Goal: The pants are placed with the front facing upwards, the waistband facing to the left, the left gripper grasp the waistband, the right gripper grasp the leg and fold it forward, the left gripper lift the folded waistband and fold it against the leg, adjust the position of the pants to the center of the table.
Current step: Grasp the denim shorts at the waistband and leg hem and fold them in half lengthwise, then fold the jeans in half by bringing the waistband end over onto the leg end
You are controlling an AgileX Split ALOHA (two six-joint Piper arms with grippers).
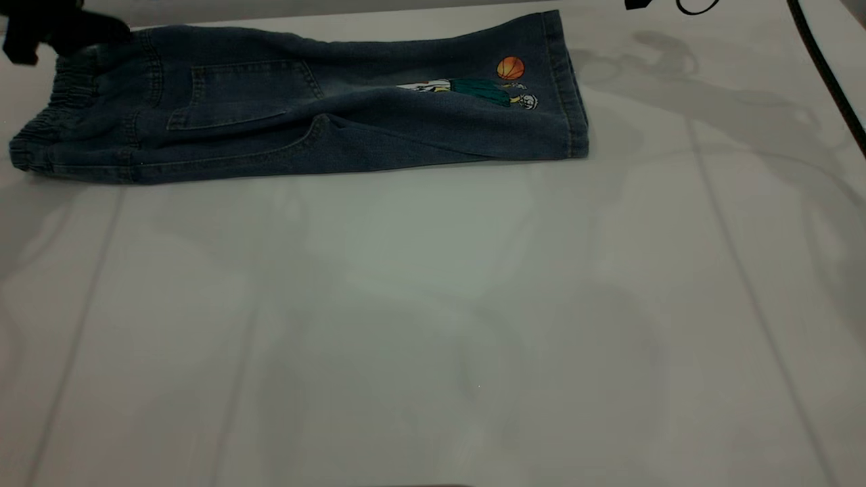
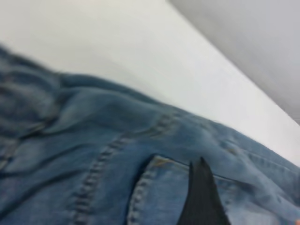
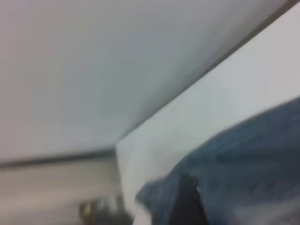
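Exterior view: the pants lie folded lengthwise at the bench's far edge, waistband leftward. The left tool hangs just over the waistband's far corner; whether clenched or released, I cannot tell.

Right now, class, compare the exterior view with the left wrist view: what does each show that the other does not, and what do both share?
Only the exterior view shows the whole pants folded lengthwise at the far edge of the table, the waistband at the left, the cartoon print near the hem, and the left gripper over the waistband end. Only the left wrist view shows the tan stitching close up behind one black fingertip. Both share the denim and its back pocket.
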